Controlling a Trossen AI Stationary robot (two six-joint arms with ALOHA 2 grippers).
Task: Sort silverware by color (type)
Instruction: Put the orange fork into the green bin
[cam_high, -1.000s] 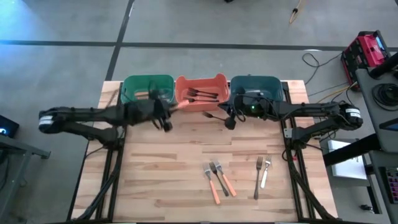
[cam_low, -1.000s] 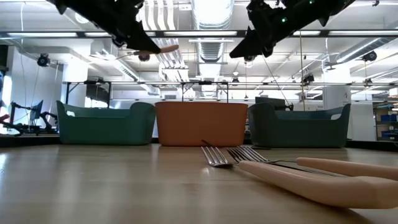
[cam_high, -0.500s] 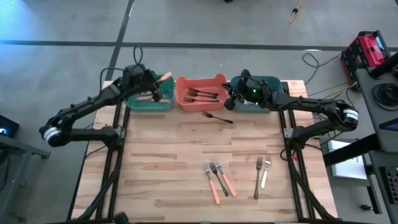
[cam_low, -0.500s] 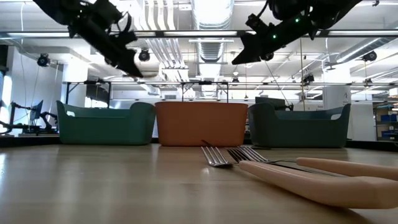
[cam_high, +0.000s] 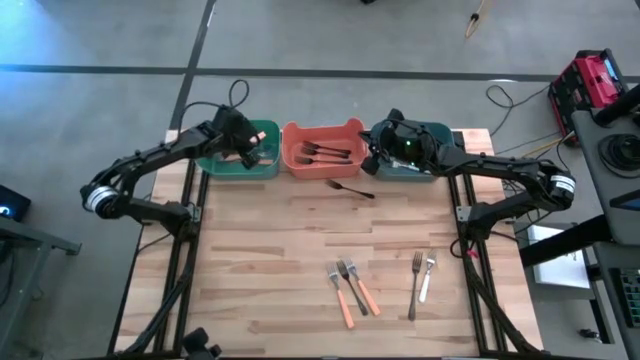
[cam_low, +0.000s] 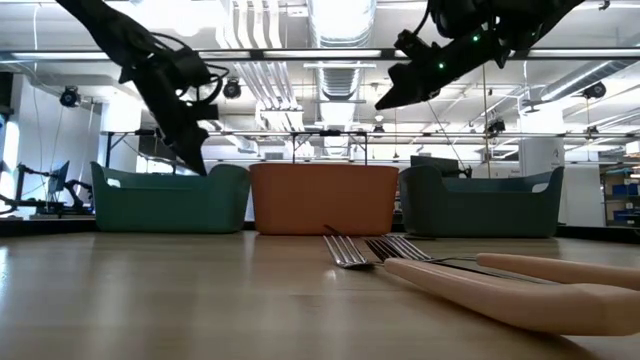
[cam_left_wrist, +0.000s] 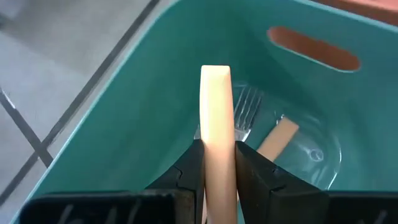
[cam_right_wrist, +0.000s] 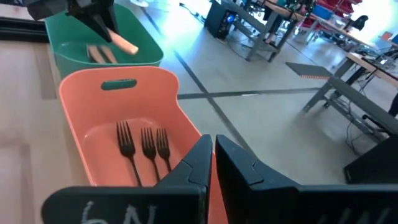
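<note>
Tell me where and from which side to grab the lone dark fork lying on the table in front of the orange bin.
Grip the dark fork at mid-handle, coming straight down from above. It lies flat on the bare table, apart from the orange bin, so only a top approach gets fingers on both sides. Set the fingers across its slanted line. Its handle is thin, so close low, near the wood.

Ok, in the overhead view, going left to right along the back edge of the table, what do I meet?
Green bin with the left hand over it → orange bin holding dark forks → right hand → dark teal bin.
</note>
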